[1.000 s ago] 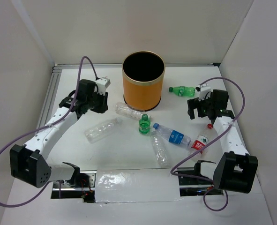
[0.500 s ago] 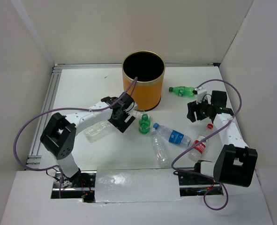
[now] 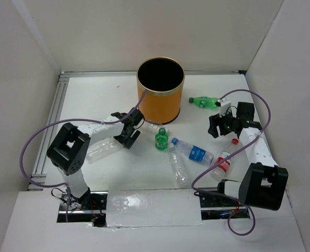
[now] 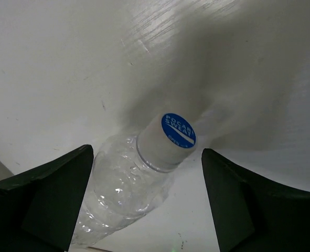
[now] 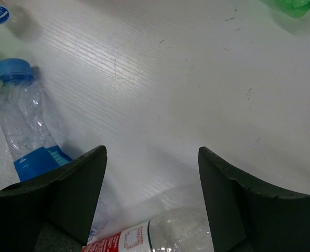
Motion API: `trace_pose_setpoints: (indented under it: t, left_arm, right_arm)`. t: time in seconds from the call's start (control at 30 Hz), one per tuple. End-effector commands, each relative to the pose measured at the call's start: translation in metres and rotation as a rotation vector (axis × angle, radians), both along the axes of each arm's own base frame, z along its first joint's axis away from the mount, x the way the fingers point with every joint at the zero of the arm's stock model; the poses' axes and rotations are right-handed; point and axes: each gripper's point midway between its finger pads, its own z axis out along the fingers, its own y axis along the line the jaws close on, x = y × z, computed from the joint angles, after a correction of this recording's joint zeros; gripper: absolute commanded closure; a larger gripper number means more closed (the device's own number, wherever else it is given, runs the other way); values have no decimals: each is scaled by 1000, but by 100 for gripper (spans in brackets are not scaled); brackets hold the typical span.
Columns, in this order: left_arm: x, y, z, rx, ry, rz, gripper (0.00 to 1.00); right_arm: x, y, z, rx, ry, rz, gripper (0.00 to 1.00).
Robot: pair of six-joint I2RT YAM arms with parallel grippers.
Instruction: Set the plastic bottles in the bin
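The orange bin (image 3: 160,97) stands at the back centre. My left gripper (image 3: 129,134) (image 4: 147,178) is open, low over the cap end of a clear bottle (image 3: 101,148) (image 4: 128,189) that lies between its fingers untouched. My right gripper (image 3: 220,126) (image 5: 152,178) is open above bare table. The red-labelled bottle (image 3: 224,163) (image 5: 160,233) lies just below its fingers. A blue-labelled bottle (image 3: 192,151) (image 5: 23,126), a clear bottle (image 3: 178,168) and an upright green bottle (image 3: 161,140) sit mid-table. Another green bottle (image 3: 203,101) (image 5: 291,5) lies right of the bin.
A further clear bottle (image 3: 150,126) lies against the bin's foot, partly hidden by my left arm. White walls close in left, right and back. A metal rail (image 3: 52,121) runs along the left edge. Purple cables loop over both arms.
My left arm came down and its gripper opened over the clear bottle, which shifted left. The right gripper barely moved and its jaws narrowed a little.
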Motion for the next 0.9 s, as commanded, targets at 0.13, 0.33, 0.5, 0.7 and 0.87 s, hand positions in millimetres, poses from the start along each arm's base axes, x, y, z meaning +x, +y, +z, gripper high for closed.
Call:
trace_pose_setpoints:
  t: [0.13,0.33,0.5,0.7,0.87]
  left_arm:
    - [6,22,-15,59,-24,91,29]
    - [3,17,6,19,-47,121,96]
    - [0,-13,78,-170,-157,104,100]
    - [12,-73,232,-564,-419,-71,100]
    - [39,-122,377,-878,-716,-232,100]
  right_arm:
    - [-7,6,3,22,-8,35,23]
    - [-8,7,2,18,-9,55,43]
    - [-12,14,11,27,-51,121,100]
    - [2,12,33,3,-173,124,11]
    - [15,15,41,24,-198,145,0]
